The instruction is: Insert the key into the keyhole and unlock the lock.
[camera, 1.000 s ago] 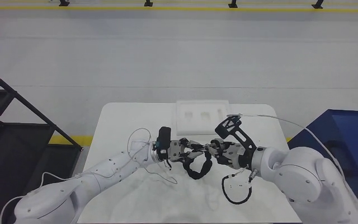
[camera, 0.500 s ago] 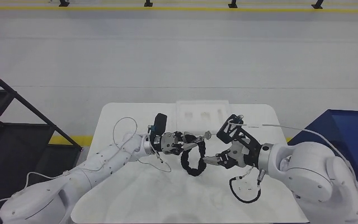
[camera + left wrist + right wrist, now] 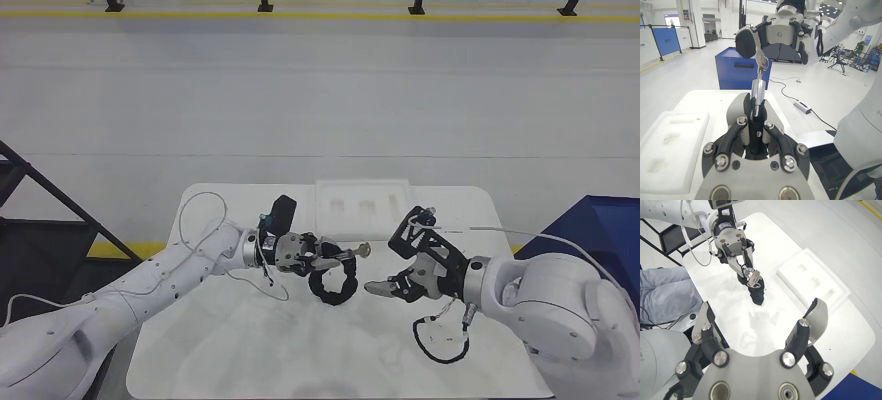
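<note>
left gripper (image 3: 755,106) jaws are clamped on the lock (image 3: 758,89), pinching the narrow neck under the chrome barrel. the barrel sticks out past the fingertips, up off the table (image 3: 725,298). key (image 3: 761,60) sits in the keyhole at the barrel's far end, blade in, with the bow and a thin ring (image 3: 753,285) poking out beyond the left jaws. right gripper (image 3: 761,308) jaws are spread wide with nothing between them. they face the key bow but are apart from it, so the bow lies ahead of the gap, not inside it.

step: insertion looks done, the turn looks not done. next move probably calls for the right jaws to come forward until the bow sits between them, close on its flat faces, then twist about the barrel axis while the left holds firm. the bow is thin and flat so the jaw faces need to line up with it. the loose ring could get in the way.

materials: barrel is a polished chrome cylinder, smooth, likely slippery. key is dull silver metal, flat, with a ridged bow. black cable (image 3: 335,285) loop looks rubber or fabric sheathed and hangs under the left jaws; can't tell if it touches the table. white foam tray (image 3: 791,266) with rectangular cutouts sits off to the side of both jaws, well apart.
</note>
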